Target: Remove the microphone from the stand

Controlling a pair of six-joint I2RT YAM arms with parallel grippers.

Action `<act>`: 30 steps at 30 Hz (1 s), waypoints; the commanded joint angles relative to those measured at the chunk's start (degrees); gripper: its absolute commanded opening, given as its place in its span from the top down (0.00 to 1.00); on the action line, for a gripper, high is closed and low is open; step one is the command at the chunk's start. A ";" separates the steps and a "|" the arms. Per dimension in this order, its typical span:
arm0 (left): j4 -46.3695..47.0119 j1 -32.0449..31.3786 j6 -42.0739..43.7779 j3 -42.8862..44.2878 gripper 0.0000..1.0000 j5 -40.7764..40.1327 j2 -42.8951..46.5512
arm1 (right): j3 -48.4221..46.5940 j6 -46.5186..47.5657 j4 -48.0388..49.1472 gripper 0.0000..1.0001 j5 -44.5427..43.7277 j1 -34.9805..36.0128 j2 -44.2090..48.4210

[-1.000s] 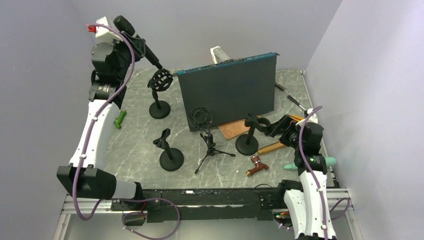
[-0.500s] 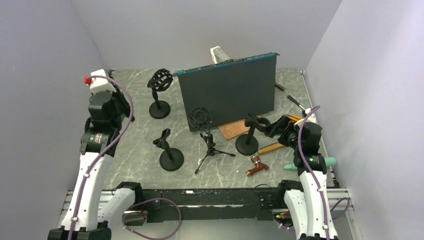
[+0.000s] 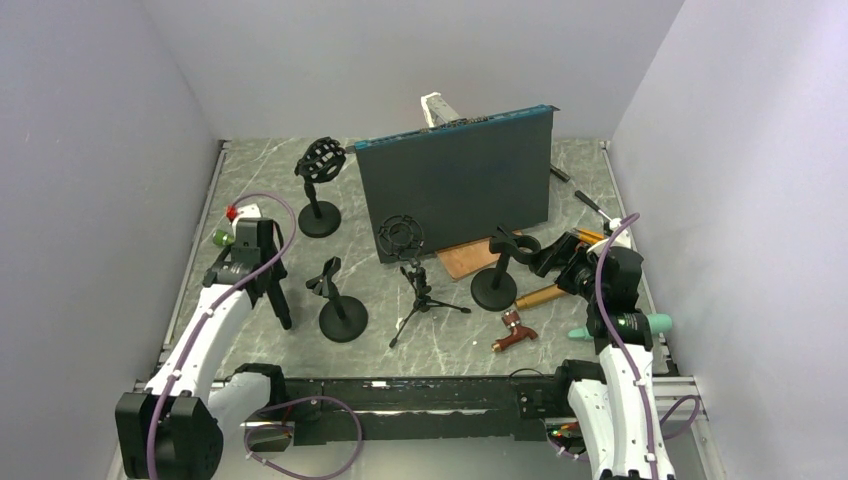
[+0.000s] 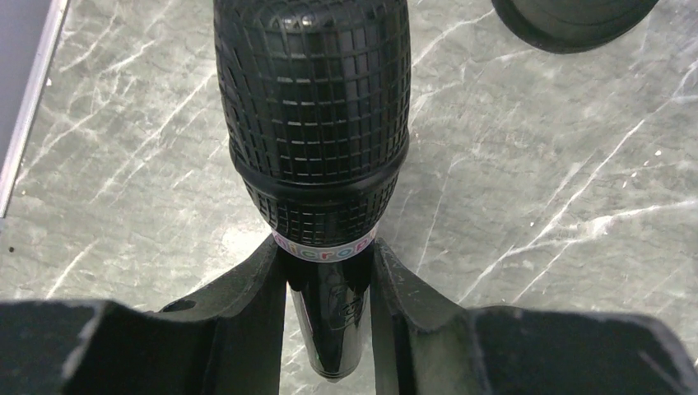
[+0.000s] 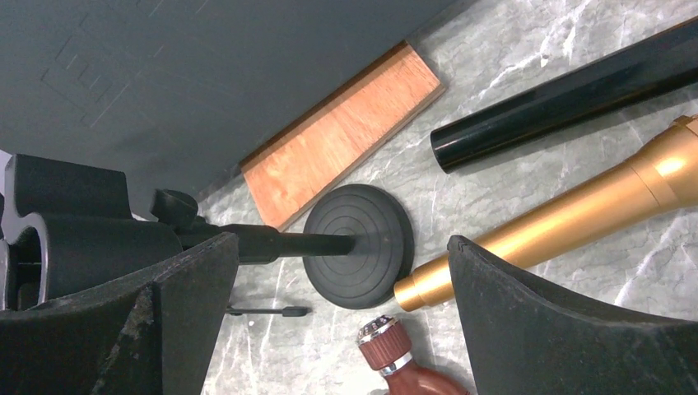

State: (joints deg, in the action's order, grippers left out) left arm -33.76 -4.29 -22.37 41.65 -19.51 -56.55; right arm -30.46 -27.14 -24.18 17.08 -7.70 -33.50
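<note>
The black microphone (image 4: 313, 107) has a mesh head and a glossy handle with a white band. My left gripper (image 4: 329, 288) is shut on that handle just below the band. In the top view the left gripper (image 3: 266, 282) holds the microphone (image 3: 282, 310) low over the table's left front, head up. The round-based stand (image 3: 320, 165) with its cage mount stands empty at the back left, well away from the microphone. My right gripper (image 3: 558, 256) is open at the right, beside a clip stand (image 3: 497, 285). Nothing lies between the jaws of the right gripper (image 5: 342, 280).
A dark board (image 3: 455, 185) stands upright mid-table over a wooden plank (image 3: 468, 258). In front are a tripod stand (image 3: 408, 245) and a clip stand (image 3: 340, 312). A gold tube (image 5: 560, 218), brown tap (image 3: 514, 329) and black tube (image 5: 568, 95) lie at the right.
My left arm has swung down from high over the back left to low at the table's left front, carrying the microphone away from the cage stand. The right arm has not moved.
</note>
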 commanded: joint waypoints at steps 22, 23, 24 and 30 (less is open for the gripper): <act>5.82 0.87 -5.22 -4.79 0.42 5.52 -2.18 | 0.14 0.17 2.34 0.00 0.91 0.68 0.37; 6.02 0.87 -5.29 -4.96 0.35 5.62 -1.63 | 0.14 0.11 2.31 0.00 0.93 0.70 0.35; 5.91 0.87 -5.76 -5.06 0.28 5.49 -1.18 | 0.16 0.11 2.26 0.00 0.87 0.70 0.29; 4.32 0.91 -4.69 -2.96 0.15 4.17 1.99 | 0.05 0.15 2.16 0.00 0.84 0.63 0.04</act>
State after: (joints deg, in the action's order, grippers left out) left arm -29.82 -3.70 -28.03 36.73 -14.85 -57.34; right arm -30.13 -27.16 -23.90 17.08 -7.29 -33.45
